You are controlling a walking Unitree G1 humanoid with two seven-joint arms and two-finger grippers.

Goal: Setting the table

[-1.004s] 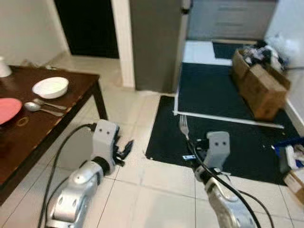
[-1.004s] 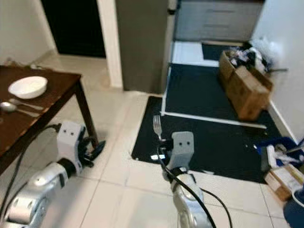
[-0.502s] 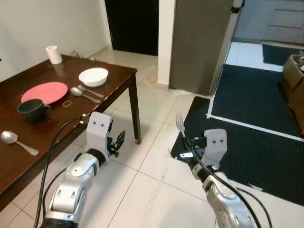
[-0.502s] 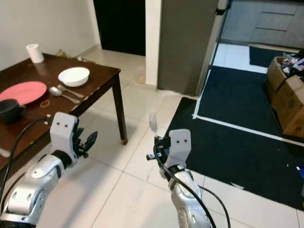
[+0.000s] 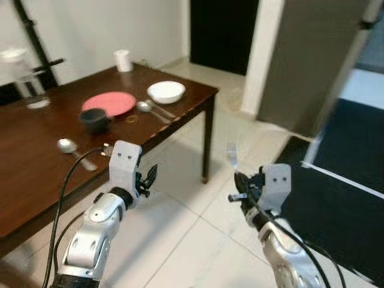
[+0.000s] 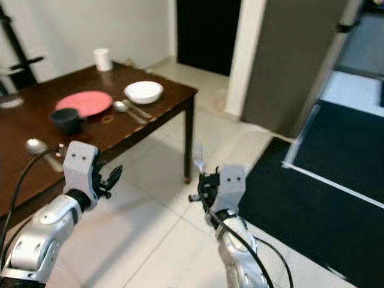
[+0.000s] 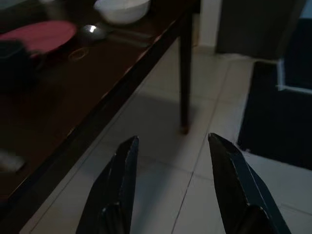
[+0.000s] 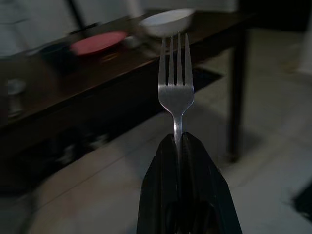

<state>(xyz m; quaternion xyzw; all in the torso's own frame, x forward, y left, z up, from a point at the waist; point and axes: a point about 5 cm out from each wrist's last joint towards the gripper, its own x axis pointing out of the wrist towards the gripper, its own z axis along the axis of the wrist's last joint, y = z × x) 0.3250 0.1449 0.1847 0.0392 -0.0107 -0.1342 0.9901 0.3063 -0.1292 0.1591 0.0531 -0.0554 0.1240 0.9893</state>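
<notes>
fork (image 8: 176,92) sits clamped upright in right gripper (image 8: 178,141), left gripper (image 7: 171,185) spread empty; best carried level to table (image 5: 36,174), set beside red plate (image 5: 109,103).

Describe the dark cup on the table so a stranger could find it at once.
Start at the dark wooden table on the robot's left. On it lies a red plate; the dark cup sits at that plate's near edge. It is the only dark vessel there: the bowl beyond is white.

A black mat (image 6: 336,210) lies on the pale tiled floor (image 6: 150,240)
</notes>
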